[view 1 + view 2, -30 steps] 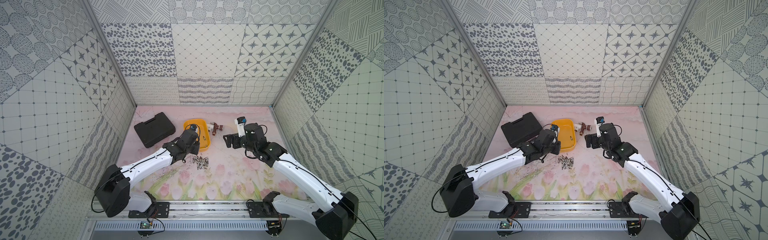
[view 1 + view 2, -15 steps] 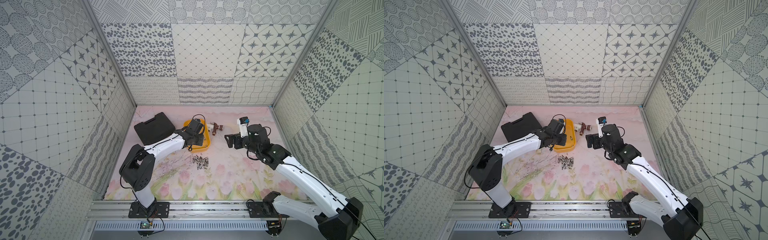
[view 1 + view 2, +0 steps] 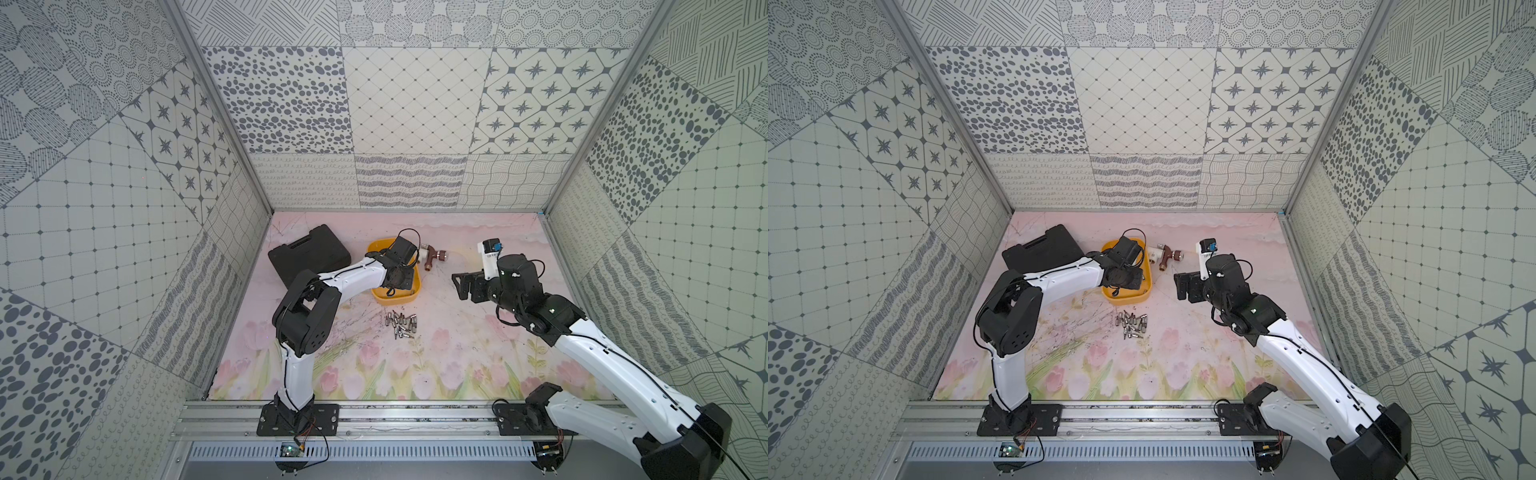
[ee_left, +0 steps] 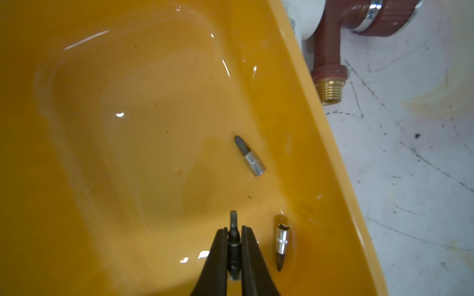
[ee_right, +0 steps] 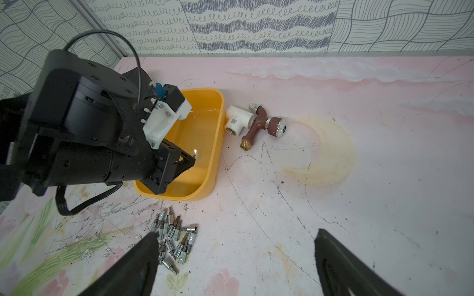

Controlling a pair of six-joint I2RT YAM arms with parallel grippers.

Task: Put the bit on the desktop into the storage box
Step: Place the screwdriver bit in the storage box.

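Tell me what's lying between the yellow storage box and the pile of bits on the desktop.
Nothing: only a bare, scuffed strip of desktop separates the storage box from the pile of bits. The right wrist view shows it best.

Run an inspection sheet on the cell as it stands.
Surface: desktop scratched; yellow stain by the tap.
Job's things: storage box holds a loose bit and a second loose bit; pile of bits lies on the desktop.
Clutter: black case; tap with white pipe fitting beside the box.
End effectors: left end effector shut on the held bit over the box; right end effector open, empty.
Cables: black cable sags under the left wrist.
Surroundings: patterned wall panels; metal rail in front.
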